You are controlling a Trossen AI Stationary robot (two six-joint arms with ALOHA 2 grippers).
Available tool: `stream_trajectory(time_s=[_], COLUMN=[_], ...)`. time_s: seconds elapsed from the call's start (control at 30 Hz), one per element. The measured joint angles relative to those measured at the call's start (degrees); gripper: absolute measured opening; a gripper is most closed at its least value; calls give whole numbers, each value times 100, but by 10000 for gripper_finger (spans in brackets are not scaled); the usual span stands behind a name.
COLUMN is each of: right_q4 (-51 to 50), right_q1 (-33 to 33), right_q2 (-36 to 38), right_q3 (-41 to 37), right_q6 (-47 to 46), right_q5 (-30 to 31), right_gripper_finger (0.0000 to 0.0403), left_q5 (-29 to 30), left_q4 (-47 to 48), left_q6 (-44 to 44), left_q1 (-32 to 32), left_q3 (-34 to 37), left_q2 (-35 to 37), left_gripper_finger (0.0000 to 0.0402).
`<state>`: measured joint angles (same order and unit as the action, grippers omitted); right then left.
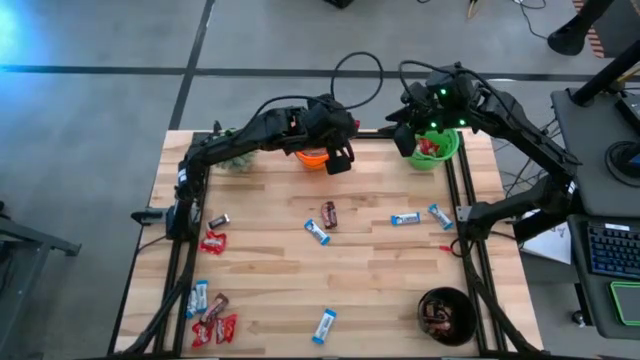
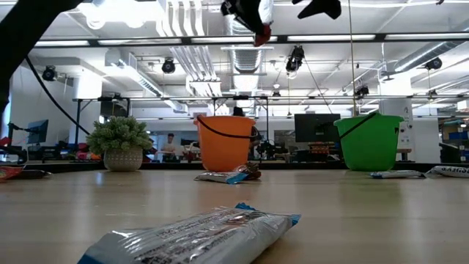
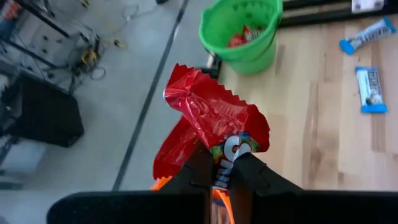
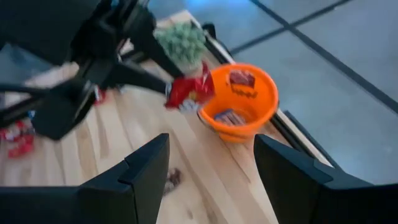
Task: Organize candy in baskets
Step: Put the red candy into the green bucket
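The left gripper [image 3: 225,171] is pinched on a red-wrapped candy [image 3: 208,121], held above the table just beside the orange basket [image 1: 312,158] at the far edge. The right gripper [image 4: 211,168] has its fingers partly open with nothing between them, hanging over the green basket [image 1: 440,150] at the far right, which holds red candy. A black basket [image 1: 447,315] with dark brown bars stands at the near right. Light blue-and-white candy bars [image 1: 405,218] lie across the middle of the wooden table [image 1: 270,290], red ones [image 1: 213,241] along the left. A small potted plant [image 2: 119,143] stands left of the orange basket.
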<state>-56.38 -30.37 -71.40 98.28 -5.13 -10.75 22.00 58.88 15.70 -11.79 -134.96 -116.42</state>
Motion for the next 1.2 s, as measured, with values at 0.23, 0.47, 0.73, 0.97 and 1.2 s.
stream_trajectory(time_s=[0.23, 0.47, 0.73, 0.97, 1.2], right_q4=[564, 947, 1134, 1180, 1208], right_q1=[-2, 13, 37, 37, 37], right_q2=[0, -7, -226, -463, -535], right_q3=[-140, -203, -206, -206, -204], right_q6=[-418, -846, -1124, -1186, -1185], right_q5=[-27, -124, -133, -130, -131], right_gripper_finger=[224, 224, 224, 224, 175], left_q5=[-2, -42, -332, -332, -307], left_q4=[-247, -781, -1116, -1116, -1071], left_q6=[346, 672, 1007, 1126, 1254], left_q1=[-4, -7, -11, -11, -30], left_q3=[0, 0, 0, 0, 0], left_q2=[9, 11, 11, 11, 9], left_gripper_finger=[1, 1, 1, 1, 1])
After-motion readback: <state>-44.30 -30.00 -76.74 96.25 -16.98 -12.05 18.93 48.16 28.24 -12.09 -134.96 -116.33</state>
